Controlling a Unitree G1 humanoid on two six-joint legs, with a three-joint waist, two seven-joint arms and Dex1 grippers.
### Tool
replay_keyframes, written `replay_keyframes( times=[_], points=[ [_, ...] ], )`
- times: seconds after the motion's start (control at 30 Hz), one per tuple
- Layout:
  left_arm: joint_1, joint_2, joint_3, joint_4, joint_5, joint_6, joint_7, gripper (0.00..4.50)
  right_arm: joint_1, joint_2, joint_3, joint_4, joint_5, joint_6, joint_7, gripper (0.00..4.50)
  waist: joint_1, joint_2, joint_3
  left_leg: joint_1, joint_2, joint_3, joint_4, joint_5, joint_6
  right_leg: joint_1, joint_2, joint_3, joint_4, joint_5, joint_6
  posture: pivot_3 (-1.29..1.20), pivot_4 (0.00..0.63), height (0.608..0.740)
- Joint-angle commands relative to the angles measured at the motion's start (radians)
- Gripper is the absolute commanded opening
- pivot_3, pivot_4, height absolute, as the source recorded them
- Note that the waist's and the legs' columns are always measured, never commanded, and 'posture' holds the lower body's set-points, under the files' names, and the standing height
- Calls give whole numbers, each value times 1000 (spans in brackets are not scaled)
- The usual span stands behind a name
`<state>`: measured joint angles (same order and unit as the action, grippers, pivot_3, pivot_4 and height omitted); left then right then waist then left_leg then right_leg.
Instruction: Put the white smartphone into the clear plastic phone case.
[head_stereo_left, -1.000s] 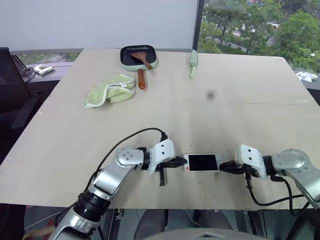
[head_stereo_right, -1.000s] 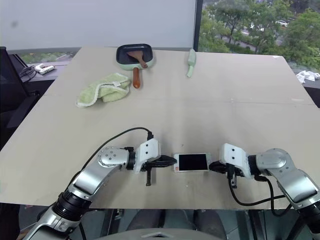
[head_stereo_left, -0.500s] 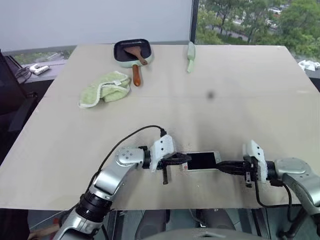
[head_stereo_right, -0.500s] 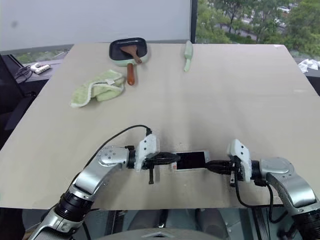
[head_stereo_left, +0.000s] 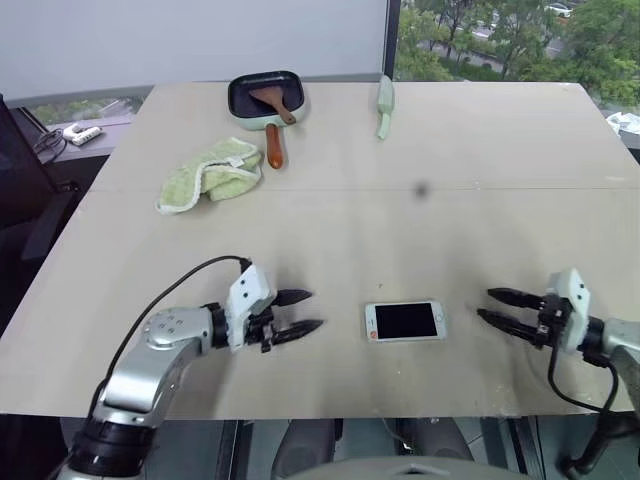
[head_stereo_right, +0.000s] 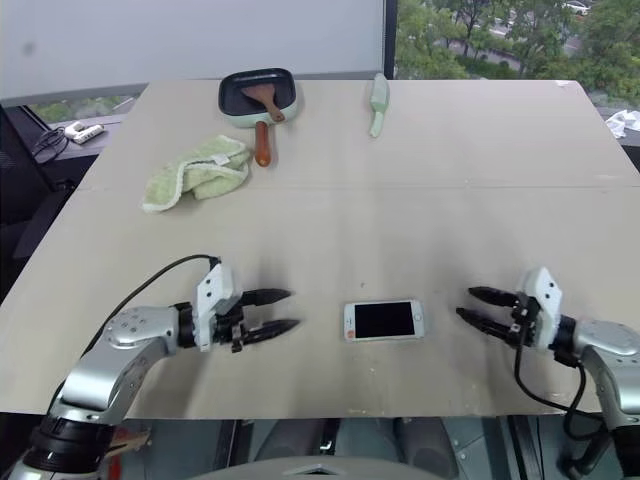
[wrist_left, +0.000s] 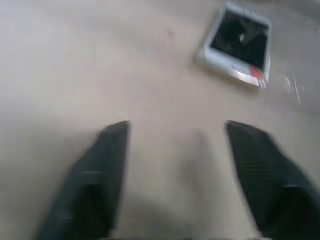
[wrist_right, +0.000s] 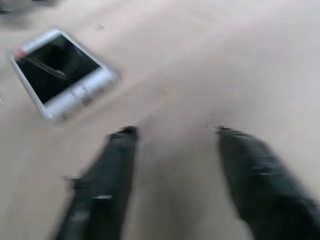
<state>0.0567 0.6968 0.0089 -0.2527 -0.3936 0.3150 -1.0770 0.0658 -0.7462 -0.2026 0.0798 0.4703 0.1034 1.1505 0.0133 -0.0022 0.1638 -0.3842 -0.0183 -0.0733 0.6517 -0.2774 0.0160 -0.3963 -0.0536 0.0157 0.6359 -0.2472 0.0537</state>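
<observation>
Phone: I see the white smartphone (head_stereo_left: 404, 321) lying flat, screen up, near the front edge of the table (head_stereo_left: 450, 210), between my two end effectors and touching neither.
Case: in the wrist views the phone has a pale rim around it; I cannot tell whether that is the clear case or the phone's own edge.
Left end effector (head_stereo_left: 303, 311): fingers spread wide, holding nothing, hanging just over the table, tips aimed toward the phone from its left, with bare table in between.
Right end effector (head_stereo_left: 497, 307): also spread wide and empty, tips aimed at the phone from its right, apart from it.
Path: I see nothing lying between either end effector and the phone.
Far side of table: a dark square pan (head_stereo_left: 266, 99) with a brown wooden spatula (head_stereo_left: 274, 125) resting in it; a crumpled green cloth (head_stereo_left: 212, 173) beside it; a pale green utensil (head_stereo_left: 384, 105) further right, all well apart from the phone.
Off the table: a white power strip (head_stereo_left: 80, 133) on the sill at the left.
Left wrist view: my two black fingers (wrist_left: 90, 185) over bare table, the phone (wrist_left: 237, 45) beyond them, a red mark at one end.
Right wrist view: the phone (wrist_right: 60, 70) from the other side.
</observation>
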Motion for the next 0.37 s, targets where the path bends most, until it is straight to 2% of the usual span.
replay_keyframes(
  times=[0.03,0.37],
  points=[
    [-4,16,56,7,-24,-48,-18,4500,-35,-24,-53,25,14,-43,33,4468,-1,0,1,0,0,0,0,0,0,0,0,0,1,0,0,0,150,740],
    [18,64,146,63,3,-136,-34,4500,-106,-85,-48,128,-2,-82,119,4468,-3,1,2,2,1,2,1,0,0,0,1,2,5,0,0,0,150,740]
  ],
)
